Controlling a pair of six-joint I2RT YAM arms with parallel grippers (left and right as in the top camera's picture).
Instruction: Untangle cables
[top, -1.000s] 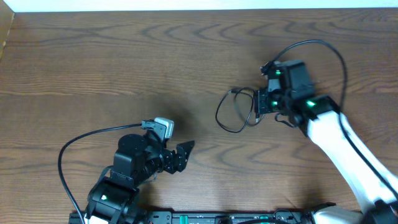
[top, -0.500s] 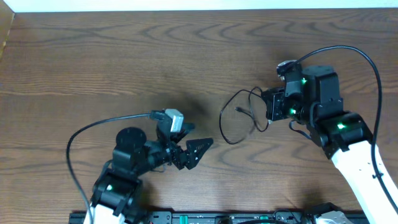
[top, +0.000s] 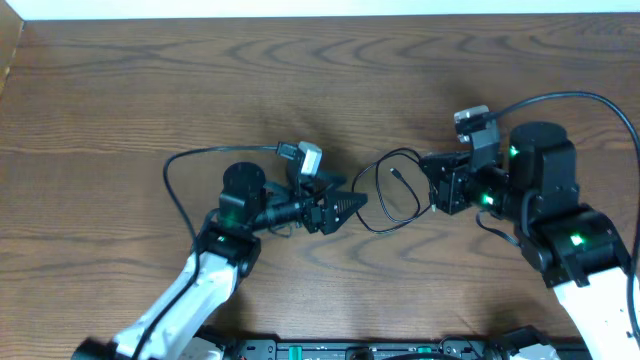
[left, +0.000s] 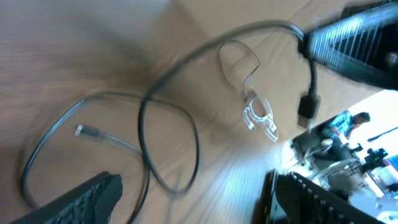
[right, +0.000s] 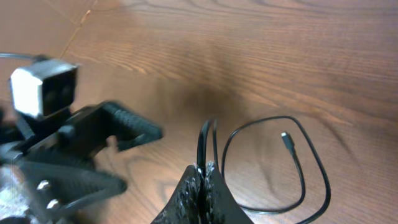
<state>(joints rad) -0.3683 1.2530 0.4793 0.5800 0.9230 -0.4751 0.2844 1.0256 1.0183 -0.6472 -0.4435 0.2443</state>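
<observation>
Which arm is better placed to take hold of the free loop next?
Left. The left fingers are open beside the slack loop of the black cable; the right fingers are shut on that cable, anchoring it.

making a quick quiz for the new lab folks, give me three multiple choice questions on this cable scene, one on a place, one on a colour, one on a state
1. Where do the loops of the black cable hang?
A) between the two claws
B) behind the left arm
C) behind the right arm

2. What colour is the table top?
A) white
B) brown wood
C) green

3. How does the left claw stand?
A) shut on the cable
B) shut on nothing
C) open, holding nothing

Answers:
1 A: the overhead view shows the loops between the left claw and the right claw, which pinches a strand.
2 B: brown wood grain shows in every view.
3 C: the left wrist view shows its fingers spread wide, with the cable hanging in the air ahead of them.
</observation>
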